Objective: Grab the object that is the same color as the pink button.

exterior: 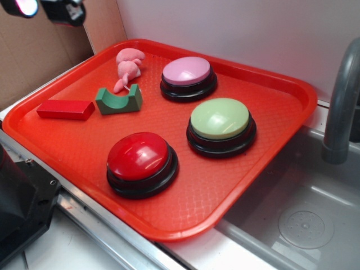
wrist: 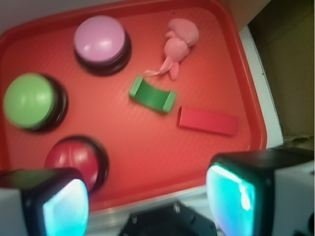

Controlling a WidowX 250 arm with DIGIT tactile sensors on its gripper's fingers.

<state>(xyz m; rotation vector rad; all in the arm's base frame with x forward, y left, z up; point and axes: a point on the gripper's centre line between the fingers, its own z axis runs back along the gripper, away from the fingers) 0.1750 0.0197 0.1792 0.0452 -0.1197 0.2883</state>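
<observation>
Up above the red tray's (exterior: 292, 93) front edge, the gripper (wrist: 147, 196) hangs with its fingers (wrist: 66, 204) spread wide apart, holding nothing. Near the tray's far corner lies the pink plush toy (exterior: 128, 64), its thin tail end pointing toward the green arch block (exterior: 118, 99) just beside it. A red rectangular block (exterior: 66, 109) rests close by the tray's edge. Apart from the toy sits the pink button (exterior: 187, 76), with the pale green button (exterior: 220, 125) and red button (exterior: 140, 162) beyond.
</observation>
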